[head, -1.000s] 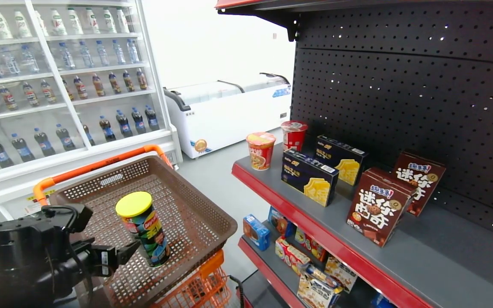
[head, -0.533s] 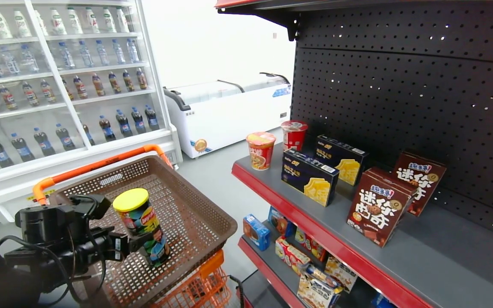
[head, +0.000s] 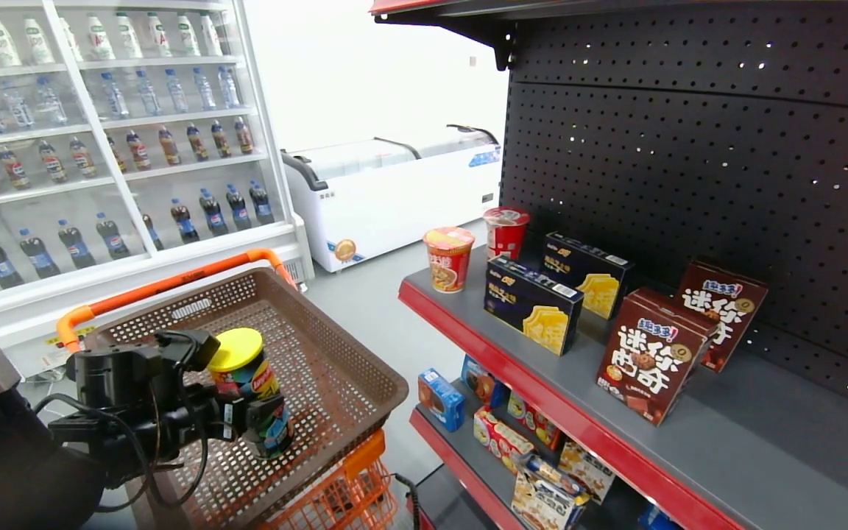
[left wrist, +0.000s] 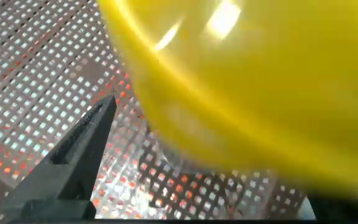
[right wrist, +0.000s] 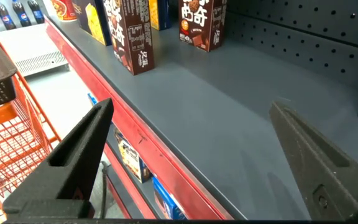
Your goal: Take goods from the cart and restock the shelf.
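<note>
On my left, the left pincer (head: 258,405) is down inside the brown basket (head: 321,331) that rides on top of the orange cart (head: 166,283). Its jaws sit on either side of the chip can (head: 244,364), a tall tube with a yellow lid. In the left wrist view I can see basket mesh between 1 finger (left wrist: 73,168) and the tube's wall. From that I judge the jaws are spread around the can and not yet gripping it. The can stands upright on the basket floor, toward the near side.

I read this as the grasp stage of the pick. The next move calls for closing on the tube's body below the lid and lifting straight up until its base clears the basket rim. After that it needs carrying across the aisle gap to the right.

Further right is the shelf (head: 748,442), a grey deck with a red lip. It carries 2 noodle cups (head: 448,258) at its left end, then 2 dark blue boxes (head: 534,305), then 2 brown boxes (head: 648,364). The right pincer (right wrist: 191,106) hangs over the grey deck to the right of the brown boxes, jaws wide apart and holding nothing. That stretch looks to me like the landing spot for the can.
</note>
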Motion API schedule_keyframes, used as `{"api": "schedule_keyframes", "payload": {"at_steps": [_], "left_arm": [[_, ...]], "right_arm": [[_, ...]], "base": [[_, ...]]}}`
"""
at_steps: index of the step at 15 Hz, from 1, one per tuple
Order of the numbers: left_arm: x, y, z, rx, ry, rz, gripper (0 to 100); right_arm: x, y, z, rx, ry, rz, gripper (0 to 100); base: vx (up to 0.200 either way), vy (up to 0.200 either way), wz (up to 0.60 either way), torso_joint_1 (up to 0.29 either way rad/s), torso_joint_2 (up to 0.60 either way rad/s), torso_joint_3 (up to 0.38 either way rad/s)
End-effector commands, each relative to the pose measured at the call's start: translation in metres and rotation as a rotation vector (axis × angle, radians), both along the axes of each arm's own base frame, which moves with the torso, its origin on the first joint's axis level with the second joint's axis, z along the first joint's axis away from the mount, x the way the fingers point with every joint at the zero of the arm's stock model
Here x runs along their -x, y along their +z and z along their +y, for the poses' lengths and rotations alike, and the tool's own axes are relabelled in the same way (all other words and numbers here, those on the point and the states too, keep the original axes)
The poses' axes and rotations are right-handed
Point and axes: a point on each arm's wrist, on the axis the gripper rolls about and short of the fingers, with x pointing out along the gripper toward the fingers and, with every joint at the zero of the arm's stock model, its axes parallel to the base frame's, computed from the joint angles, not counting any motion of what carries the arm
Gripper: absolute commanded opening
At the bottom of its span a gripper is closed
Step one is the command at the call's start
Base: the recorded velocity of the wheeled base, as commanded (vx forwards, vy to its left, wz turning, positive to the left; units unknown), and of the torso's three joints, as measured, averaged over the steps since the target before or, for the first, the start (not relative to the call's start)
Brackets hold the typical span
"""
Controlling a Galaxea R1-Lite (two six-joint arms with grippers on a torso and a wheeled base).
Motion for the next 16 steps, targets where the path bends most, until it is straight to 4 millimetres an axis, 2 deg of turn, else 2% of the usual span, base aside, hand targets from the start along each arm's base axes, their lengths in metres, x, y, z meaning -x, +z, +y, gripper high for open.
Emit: {"api": "schedule_keyframes", "payload": {"at_steps": [1, 6, 7, 9, 10, 13, 14, 16], "left_arm": [[-0.010, -0.010, -0.001, -0.001, -0.012, 0.010, 100], [-0.022, -0.014, -0.021, -0.003, -0.088, -0.004, 100], [-0.022, -0.014, -0.022, -0.003, -0.091, -0.003, 0], [-0.020, -0.012, -0.025, -0.004, -0.092, -0.003, 0], [-0.016, -0.003, -0.023, -0.002, -0.084, -0.019, 0], [0.010, 0.047, -0.023, 0.082, -0.030, -0.141, 0], [0.018, 0.057, -0.023, 0.099, -0.018, -0.165, 0], [0.046, 0.092, -0.021, 0.089, 0.025, -0.220, 0]], "right_arm": [[0.000, 0.000, 0.000, 0.000, 0.001, 0.000, 100], [0.000, 0.000, 0.000, 0.000, 0.001, 0.000, 100], [0.000, 0.000, 0.000, 0.000, 0.001, 0.000, 100], [0.000, 0.000, 0.000, 0.000, 0.001, 0.000, 100], [0.000, 0.000, 0.000, 0.000, -0.001, 0.000, 100], [0.000, 0.000, 0.000, 0.000, 0.002, 0.000, 100], [0.000, 0.000, 0.000, 0.000, 0.001, 0.000, 100], [0.000, 0.000, 0.000, 0.000, 0.001, 0.000, 100]], "base": [[0.000, 0.000, 0.00, 0.000, 0.00, 0.000], [0.000, 0.000, 0.00, 0.000, 0.00, 0.000], [0.000, 0.000, 0.00, 0.000, 0.00, 0.000], [0.000, 0.000, 0.00, 0.000, 0.00, 0.000], [0.000, 0.000, 0.00, 0.000, 0.00, 0.000], [0.000, 0.000, 0.00, 0.000, 0.00, 0.000], [0.000, 0.000, 0.00, 0.000, 0.00, 0.000], [0.000, 0.000, 0.00, 0.000, 0.00, 0.000]]}}
